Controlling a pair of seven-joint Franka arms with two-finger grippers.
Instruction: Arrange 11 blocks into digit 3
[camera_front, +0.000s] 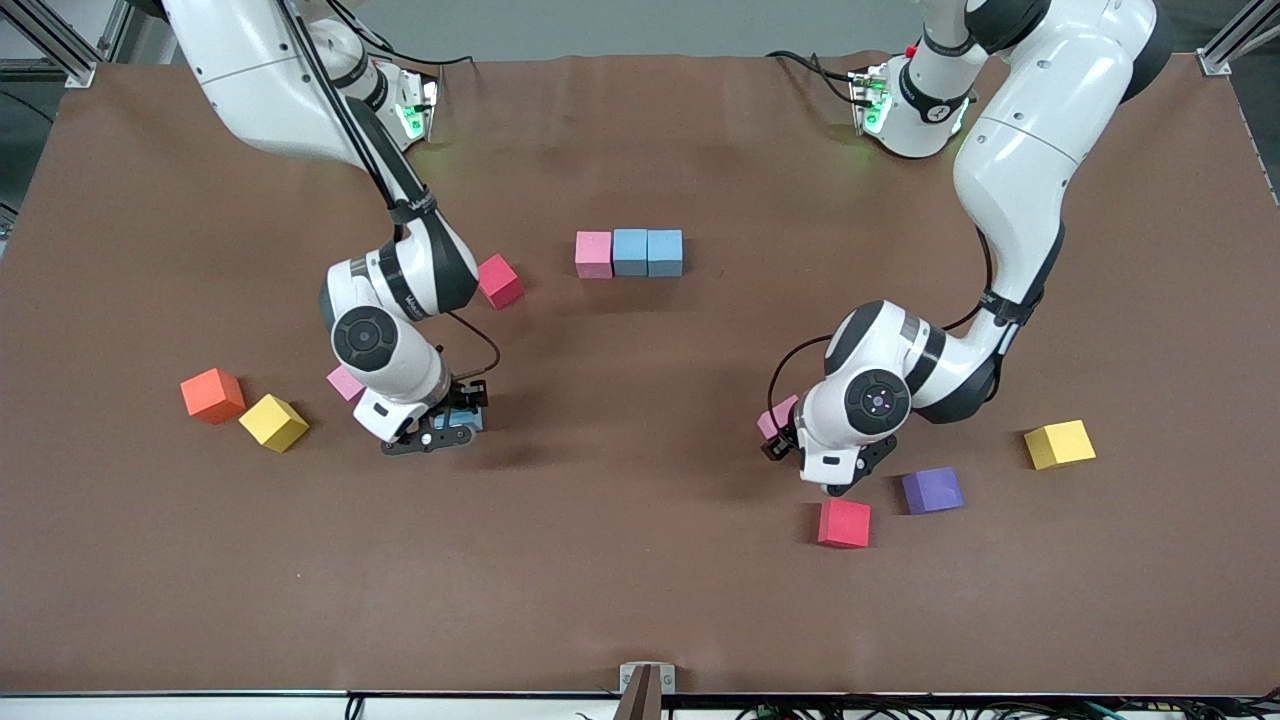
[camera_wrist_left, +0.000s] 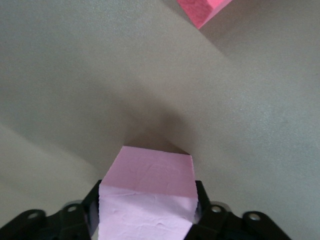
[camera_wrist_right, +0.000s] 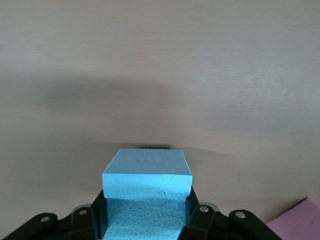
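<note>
Pink and light blue make up the only finished part of the digit 3 (camera_front: 629, 253) so far: one pink cube and two blue cubes sit touching in a straight row on the brown surface (camera_front: 640, 600), between the two arm bases. That reads as one bar of three, so by my count eight of the eleven blocks are still to be placed.

Both arms are busy. The left hand (camera_front: 778, 432) is low over the surface toward the left arm's end, and its wrist view shows its fingers (camera_wrist_left: 202, 200) closing on either side of a pink cube (camera_wrist_left: 147, 200). The right hand (camera_front: 445, 425) is low toward the right arm's end, clamped on a light blue cube (camera_wrist_right: 147, 192). Whether the blue cube has left the surface I cannot tell.

The loose blocks are scattered. Toward the left arm's end lie a red cube (camera_front: 845, 523), a purple cube (camera_front: 932, 490) just beside it and a yellow cube (camera_front: 1059, 444) farther out. Toward the right arm's end there is a red cube (camera_front: 500, 281) next to the arm, a pink cube (camera_front: 345, 382) half hidden by the wrist, a second yellow cube (camera_front: 273, 422) and an orange cube (camera_front: 212, 395) touching it; the orange one is not part of the figure. I see only one purple cube.
</note>
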